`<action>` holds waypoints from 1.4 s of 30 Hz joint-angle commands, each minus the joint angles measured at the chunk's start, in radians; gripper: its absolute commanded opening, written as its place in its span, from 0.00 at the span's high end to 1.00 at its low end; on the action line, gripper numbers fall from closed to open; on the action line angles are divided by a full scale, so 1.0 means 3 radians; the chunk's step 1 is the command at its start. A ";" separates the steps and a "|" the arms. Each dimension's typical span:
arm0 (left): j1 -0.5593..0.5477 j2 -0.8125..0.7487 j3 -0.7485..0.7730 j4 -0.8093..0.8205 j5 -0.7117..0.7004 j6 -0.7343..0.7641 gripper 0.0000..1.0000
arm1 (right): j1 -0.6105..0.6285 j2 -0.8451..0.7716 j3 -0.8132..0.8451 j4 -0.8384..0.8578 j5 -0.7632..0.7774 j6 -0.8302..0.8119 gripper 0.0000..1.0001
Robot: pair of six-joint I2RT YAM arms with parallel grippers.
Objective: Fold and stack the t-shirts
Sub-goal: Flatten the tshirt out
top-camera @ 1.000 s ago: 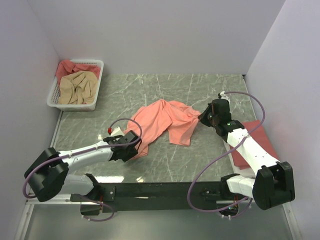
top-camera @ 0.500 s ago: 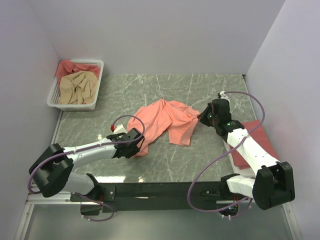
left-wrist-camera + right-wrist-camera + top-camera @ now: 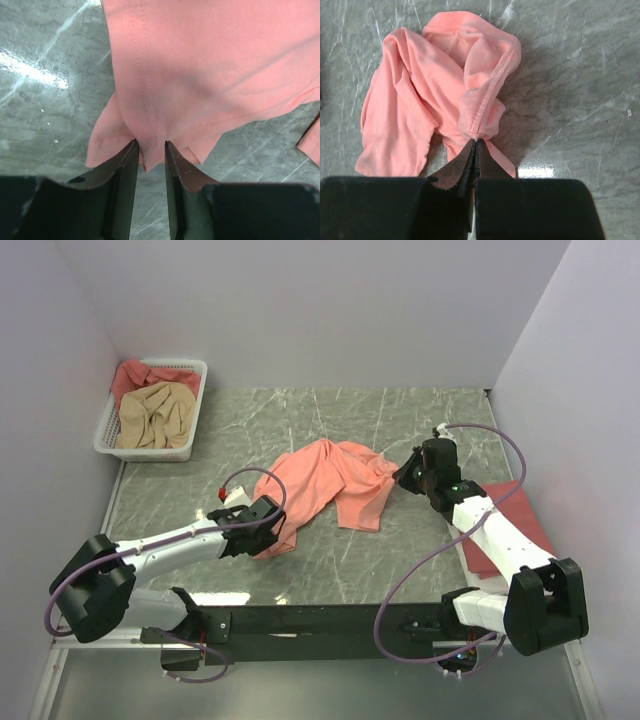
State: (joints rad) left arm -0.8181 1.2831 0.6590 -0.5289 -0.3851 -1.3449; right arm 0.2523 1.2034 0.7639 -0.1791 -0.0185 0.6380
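A salmon-pink t-shirt (image 3: 330, 480) lies crumpled on the middle of the marble table. My left gripper (image 3: 272, 532) is at its near left corner. In the left wrist view, the jaws (image 3: 150, 145) stand a narrow gap apart, with the bunched hem of the shirt (image 3: 210, 65) between the tips. My right gripper (image 3: 403, 476) is at the shirt's right edge. In the right wrist view it (image 3: 476, 141) is shut tight on a fold of the shirt (image 3: 420, 100). A darker rose-red shirt (image 3: 528, 518) lies flat at the right, partly under my right arm.
A white lattice basket (image 3: 148, 451) stands at the back left corner. It holds a beige-tan shirt (image 3: 155, 415) and a rose-red one (image 3: 135, 375). Walls close in the table on the left, back and right.
My left gripper has stayed at the shirt's near left corner. The right gripper and the rest of the shirt have hardly moved.
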 commanded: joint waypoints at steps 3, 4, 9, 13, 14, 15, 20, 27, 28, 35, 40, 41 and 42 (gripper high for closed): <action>0.0007 0.0028 0.0038 0.0040 -0.0077 0.0096 0.68 | -0.0018 0.0028 -0.0026 0.0152 -0.0046 0.0016 1.00; 0.0012 0.0049 0.0043 0.0050 -0.0076 0.0101 0.68 | -0.0023 0.0028 -0.0026 0.0152 -0.0046 0.0011 1.00; 0.0032 0.0176 0.0043 0.0183 -0.0056 0.0137 0.69 | -0.0018 0.0033 -0.0036 0.0152 -0.0051 0.0016 1.00; 0.0048 0.0228 0.0084 0.0209 -0.0056 0.0162 0.74 | -0.0023 0.0028 -0.0031 0.0137 -0.0041 0.0011 1.00; 0.0048 0.0208 0.0094 0.0198 -0.0081 0.0157 0.75 | -0.0018 0.0028 -0.0026 0.0132 -0.0041 0.0016 1.00; 0.0053 0.0187 0.0104 0.0158 -0.0092 0.0157 0.77 | -0.0018 0.0023 -0.0026 0.0127 -0.0041 0.0016 1.00; 0.0190 -0.0170 0.0227 -0.0072 -0.0225 0.0279 0.99 | -0.0018 -0.0002 0.0051 0.0055 0.0026 -0.0005 1.00; 0.0906 -0.0988 0.0625 -0.0395 -0.0439 0.0903 0.99 | -0.0156 -0.0176 0.0393 -0.0220 -0.0020 0.0026 1.00; 0.1124 -0.1060 0.0752 -0.0364 -0.0445 0.1086 0.99 | -0.0207 -0.0232 0.0530 -0.0262 -0.0061 0.0051 1.00; 0.1786 -0.1199 0.1749 -0.0425 -0.0547 0.1634 0.99 | -0.0462 -0.0544 0.1277 -0.0655 -0.0199 0.0215 1.00; 0.1929 -0.1296 0.2496 -0.0451 -0.0618 0.1814 0.99 | -0.0698 -0.0835 0.1885 -0.0936 -0.0296 0.0282 1.00; 0.1929 -0.1367 0.2573 -0.0466 -0.0654 0.1839 0.99 | -0.0728 -0.0886 0.1963 -0.1048 -0.0291 0.0277 1.00; 0.1929 -0.1413 0.2696 -0.0471 -0.0669 0.1855 0.99 | -0.0794 -0.0988 0.2039 -0.1100 -0.0281 0.0271 1.00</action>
State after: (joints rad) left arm -0.2459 0.9123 1.3735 -0.6624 -0.5373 -0.8593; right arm 0.0536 0.9905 1.2800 -0.4427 -0.0956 0.7086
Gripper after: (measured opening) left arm 0.017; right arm 0.008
